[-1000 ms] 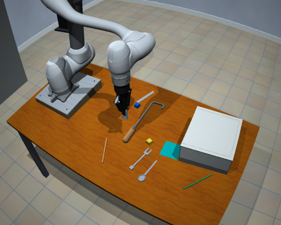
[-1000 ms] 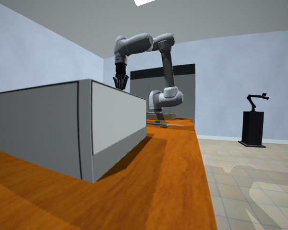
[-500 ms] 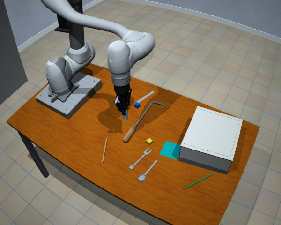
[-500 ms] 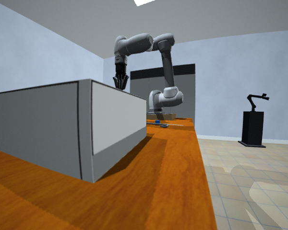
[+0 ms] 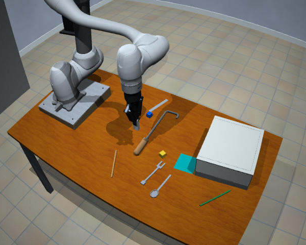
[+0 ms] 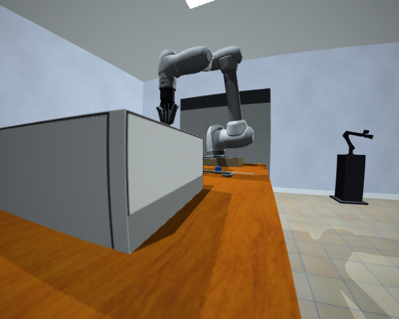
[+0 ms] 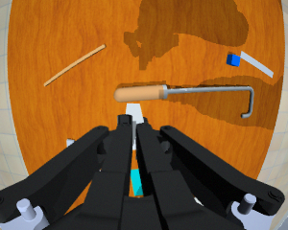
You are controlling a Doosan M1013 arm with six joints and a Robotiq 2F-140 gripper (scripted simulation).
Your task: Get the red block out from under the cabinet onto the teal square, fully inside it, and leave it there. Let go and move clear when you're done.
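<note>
The red block shows in no view; it is hidden under the grey-and-white cabinet (image 5: 231,139) (image 6: 55,165) at the table's right side. The teal square (image 5: 183,162) lies on the table against the cabinet's left front, partly in its shadow. My gripper (image 5: 136,127) (image 7: 132,114) (image 6: 166,119) is shut and empty, pointing down above the table, a little to the upper left of the hook tool. The hook tool (image 5: 158,122) (image 7: 182,92) has a wooden handle and a long metal rod with a bent end, and lies flat on the table.
A blue block (image 5: 149,114) (image 7: 232,59) and a grey strip (image 5: 158,105) lie behind the hook tool. A yellow block (image 5: 162,153), a fork tool (image 5: 152,172), a loop tool (image 5: 159,186), a wooden stick (image 5: 113,163) and a green stick (image 5: 215,197) lie toward the front. The arm's base (image 5: 74,105) stands at the back left.
</note>
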